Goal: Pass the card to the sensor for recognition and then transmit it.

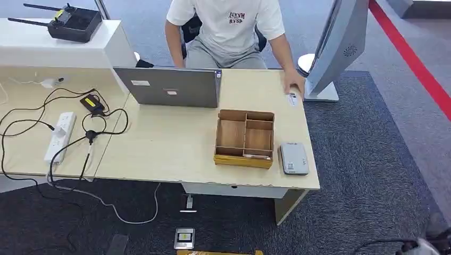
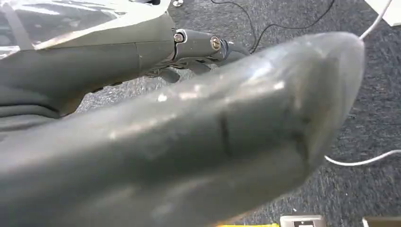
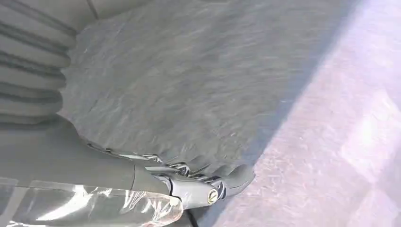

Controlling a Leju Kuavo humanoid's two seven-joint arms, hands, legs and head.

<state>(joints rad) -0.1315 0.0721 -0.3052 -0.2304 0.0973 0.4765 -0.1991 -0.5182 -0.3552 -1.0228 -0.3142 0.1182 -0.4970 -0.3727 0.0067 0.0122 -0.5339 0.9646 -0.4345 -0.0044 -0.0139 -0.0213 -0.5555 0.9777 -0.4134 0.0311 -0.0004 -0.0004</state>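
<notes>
Left hand (image 2: pixel 189 142) hangs over dark carpet, thumb up close, so can't tell how its fingers sit. Right hand (image 3: pixel 142 184) holds nothing, fingers loosely out. The card (image 1: pixel 292 99) lies on the desk (image 1: pixel 159 154) under a person's hand (image 1: pixel 293 85), far from both, with the grey card reader (image 1: pixel 294 158) beside the wooden organizer box (image 1: pixel 245 138).

pale wooden desk (image 1: pixel 159 154) on dark grey carpet (image 1: pixel 372 175).

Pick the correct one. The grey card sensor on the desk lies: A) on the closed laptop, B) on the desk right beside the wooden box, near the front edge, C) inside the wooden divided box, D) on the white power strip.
B: in the head view the grey sensor lies flat on the desk, just beside the wooden box, toward the desk's front corner.
</notes>
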